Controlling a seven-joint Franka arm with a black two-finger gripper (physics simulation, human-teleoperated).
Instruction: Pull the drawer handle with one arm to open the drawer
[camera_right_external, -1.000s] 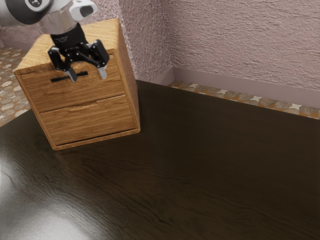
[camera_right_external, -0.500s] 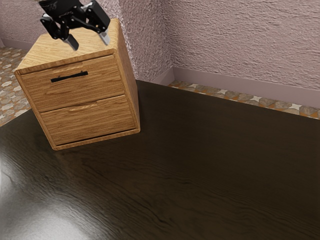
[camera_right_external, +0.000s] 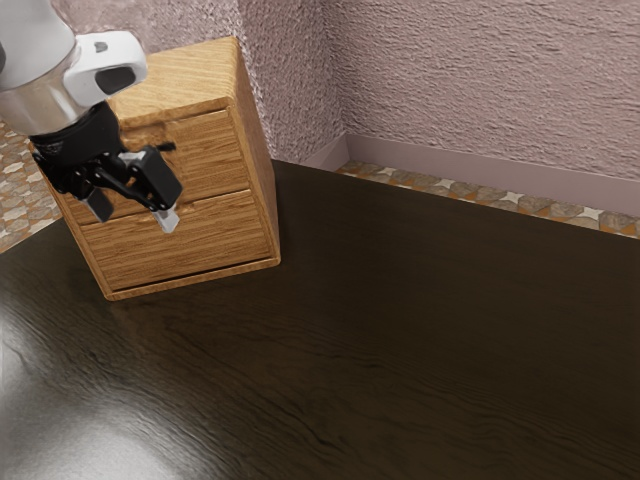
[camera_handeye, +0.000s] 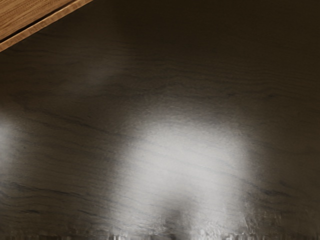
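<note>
Dark table (camera_right_external: 420, 360), one oak cabinet (camera_right_external: 205, 75) with two drawers (camera_right_external: 215, 235), one arm (camera_right_external: 45, 75), jaws spread apart before the cabinet front

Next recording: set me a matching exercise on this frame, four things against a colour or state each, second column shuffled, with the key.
Things:
1. gripper
2. cabinet
3. table
4. wall

Colour or state:
A. dark, glossy wood
B. pinkish, rough-textured
C. black, fingers open, holding nothing
D. light wood, two drawer fronts

Pairs: 1-C, 2-D, 3-A, 4-B
</note>
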